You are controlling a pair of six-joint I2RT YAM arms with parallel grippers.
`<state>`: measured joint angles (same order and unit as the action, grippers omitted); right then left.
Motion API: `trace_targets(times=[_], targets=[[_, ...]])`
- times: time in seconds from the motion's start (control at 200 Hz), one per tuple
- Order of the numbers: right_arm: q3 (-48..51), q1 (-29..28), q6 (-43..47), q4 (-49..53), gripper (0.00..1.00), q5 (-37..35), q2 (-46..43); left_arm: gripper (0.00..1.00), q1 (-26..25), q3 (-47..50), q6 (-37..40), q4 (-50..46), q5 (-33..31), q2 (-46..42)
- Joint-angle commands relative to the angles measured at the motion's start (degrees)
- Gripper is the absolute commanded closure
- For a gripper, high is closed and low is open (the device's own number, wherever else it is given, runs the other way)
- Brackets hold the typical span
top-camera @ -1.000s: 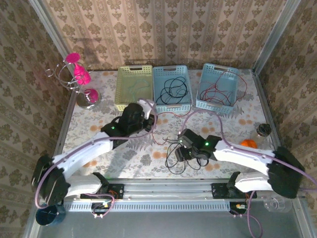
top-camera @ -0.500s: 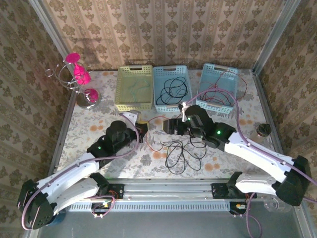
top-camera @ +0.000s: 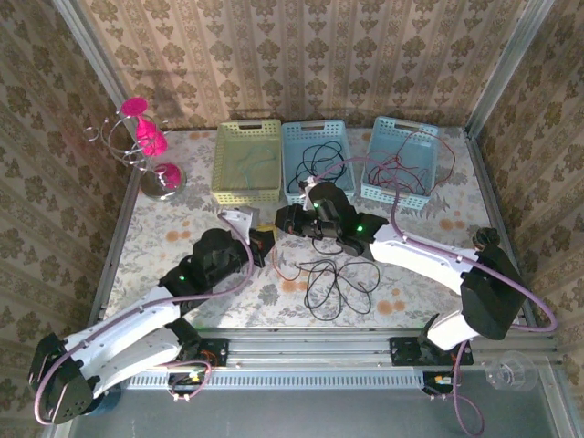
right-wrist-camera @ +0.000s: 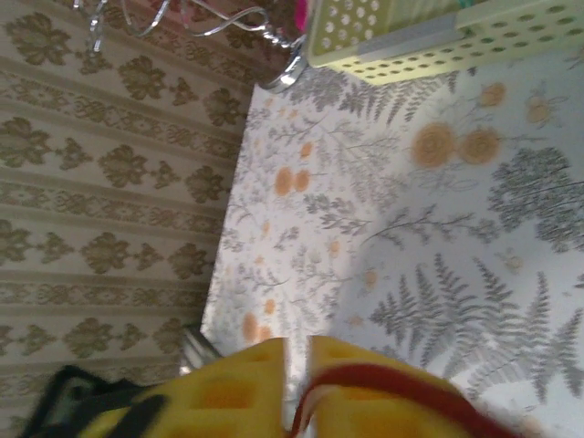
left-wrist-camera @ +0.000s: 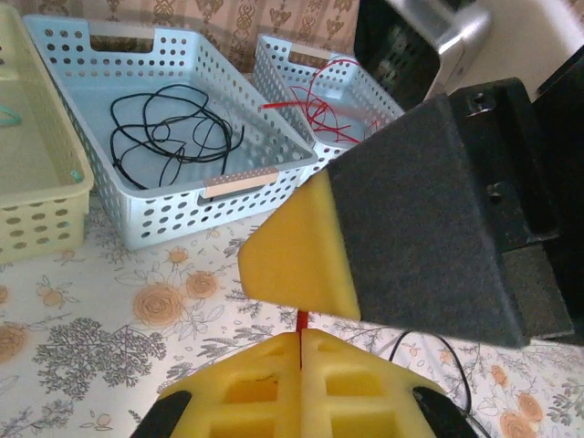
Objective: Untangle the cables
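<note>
A red cable (top-camera: 279, 266) runs in a thin loop on the table between my two grippers. My left gripper (top-camera: 259, 245) is shut on the red cable (left-wrist-camera: 301, 321), which stands up from between its yellow foam fingers. My right gripper (top-camera: 286, 220) sits right in front of it, almost touching; its yellow foam pad (left-wrist-camera: 297, 255) hangs just above my left fingers. In the right wrist view the red cable (right-wrist-camera: 401, 383) lies across one finger and dips into the narrow slit of the right gripper (right-wrist-camera: 298, 370). A loose tangle of black cables (top-camera: 333, 278) lies on the table to the right.
Three baskets line the back: a green basket (top-camera: 245, 194), a blue basket (top-camera: 319, 195) holding black cable (left-wrist-camera: 169, 137), and a second blue basket (top-camera: 394, 193) holding red cables (left-wrist-camera: 315, 100). A silver wire stand (top-camera: 151, 151) with pink glasses is at the back left, a small jar (top-camera: 484, 239) at the right.
My right gripper swung from the black tangle to the left and back, up against the left gripper. The left gripper drew back toward the near edge.
</note>
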<state>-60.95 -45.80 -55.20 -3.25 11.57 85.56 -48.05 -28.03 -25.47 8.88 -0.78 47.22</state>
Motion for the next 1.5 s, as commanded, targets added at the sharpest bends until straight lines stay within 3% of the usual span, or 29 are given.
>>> trace_targets(times=[0.0, 0.02, 0.055, 0.075, 0.13, 0.155, 0.405, 0.58, 0.765, 1.045, 1.3, 1.34, 1.46, 1.5], targets=[[-1.63, 0.19, 0.84, -0.24, 1.0, -0.52, -2.2, 0.99, -0.52, 2.02, -2.02, 2.96, -1.29, -1.37], [-1.77, 0.3, 1.44, 0.44, 1.0, -0.7, -2.68, 0.85, -0.48, 2.25, -2.23, 2.76, -1.48, -1.71], [-2.31, 0.66, 2.86, 2.14, 1.0, -1.39, -3.55, 0.48, -0.49, 2.53, -2.72, 1.94, -1.75, -2.26], [-3.02, 0.94, 3.87, 3.24, 1.0, -1.63, -3.99, 0.32, -0.5, 2.64, -3.08, 1.19, -2.06, -2.56], [-5.29, 2.47, 6.45, 6.7, 1.0, -2.18, -5.22, 0.06, -0.49, 2.7, -4.23, -2.03, -3.0, -4.46], [-6.28, 3.55, 7.37, 8.0, 1.0, -2.25, -5.44, 0.0, -0.51, 2.92, -4.44, -3.34, -3.29, -5.74], [-20.29, 14.95, 11.27, 15.7, 1.0, 3.52, -8.07, 0.0, -0.21, 11.87, -8.91, -12.61, -12.0, -28.03], [-28.57, 20.17, 11.76, 18.78, 1.0, 6.99, -6.2, 0.0, 0.36, 16.3, -12.47, -17.5, -13.9, -38.31], [-36.83, 23.15, 22.84, 30.64, 1.0, -6.22, -3.57, 0.0, 0.38, 16.9, -13.8, -17.83, -13.03, -37.96], [-45.61, 39.81, 25.24, 41.48, 1.0, -5.38, 15.32, 0.0, 0.5, 16.88, -15.17, -16.03, -12.53, -34.56], [-56.72, 43.37, 26.56, 48.42, 0.99, -12.15, 30.61, 0.0, 0.46, 16.52, -17.18, -16.16, -11.42, -33.55], [-56.55, 43.73, 26.09, 48.5, 0.94, -12.78, 31.27, 0.0, 0.42, 16.52, -17.33, -16.31, -11.35, -33.64], [-53.92, 44.21, 24.82, 47.89, 0.51, -14.43, 30.89, 0.01, 0.42, 16.38, -17.58, -16.96, -11.61, -33.47], [-53.0, 44.14, 24.68, 47.65, 0.48, -15.22, 29.99, 0.01, 0.49, 16.45, -17.54, -16.99, -11.64, -33.51]])
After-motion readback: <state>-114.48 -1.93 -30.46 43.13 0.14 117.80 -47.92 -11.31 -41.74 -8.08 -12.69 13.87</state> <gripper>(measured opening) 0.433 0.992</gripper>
